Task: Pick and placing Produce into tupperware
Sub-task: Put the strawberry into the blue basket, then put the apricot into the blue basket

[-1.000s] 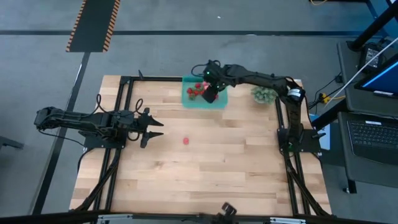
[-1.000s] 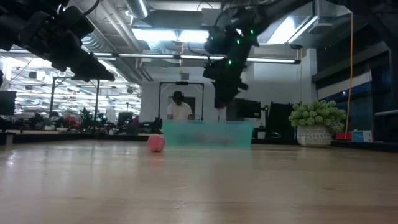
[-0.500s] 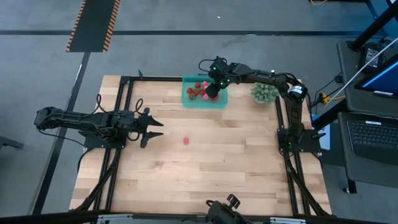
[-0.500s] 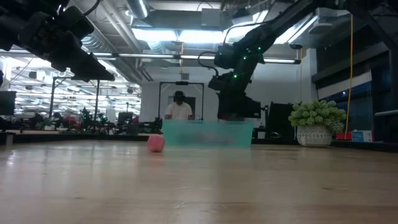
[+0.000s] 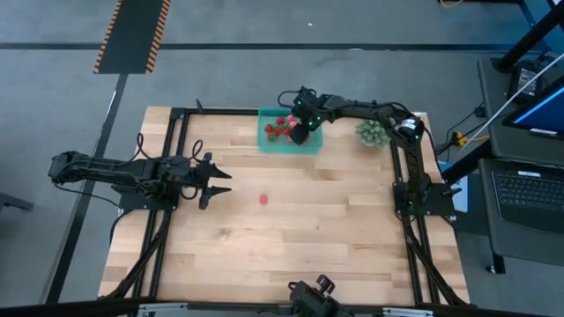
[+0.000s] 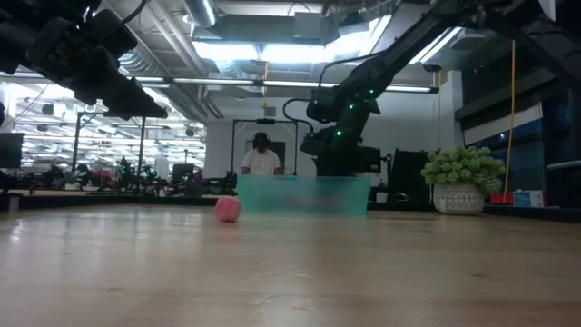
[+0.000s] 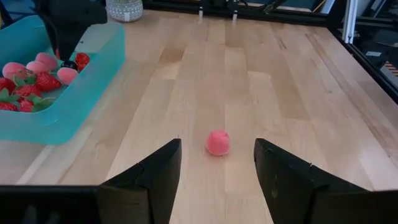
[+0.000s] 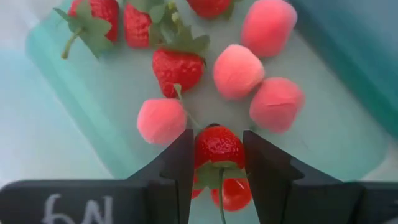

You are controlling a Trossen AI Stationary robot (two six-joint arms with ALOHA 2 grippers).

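The teal tupperware (image 5: 275, 139) stands at the table's far edge, with several red strawberries and pink pieces (image 8: 237, 70) lying on its floor. My right gripper (image 5: 299, 134) reaches down into the tupperware (image 8: 74, 124), shut on a red strawberry (image 8: 217, 147). In the low view its fingers are hidden behind the tupperware wall (image 6: 304, 194). One pink piece (image 5: 263, 199) rests on the bare wood (image 7: 217, 142), mid-table. My left gripper (image 5: 218, 182) hovers open at the table's left and points toward that piece, well short of it. My right gripper pinches the strawberry's red body (image 8: 219, 143) between its two fingers (image 8: 180, 165), one on each side. The fingers slant down from above into the tupperware. The green top (image 8: 210, 173) faces back toward the wrist. I cannot tell whether the berry touches the floor.
A spiky green plant in a pale pot (image 5: 374, 132) stands right of the tupperware (image 6: 461, 180). Black frame rails (image 5: 167, 202) run along the table's left and right sides. Open wood stretches toward the near edge. A person (image 6: 262, 160) stands beyond the table.
My right gripper has come down from above the tupperware into it, still shut on the strawberry, its wrist tipping a little. The pink piece on the wood has stayed where it was.
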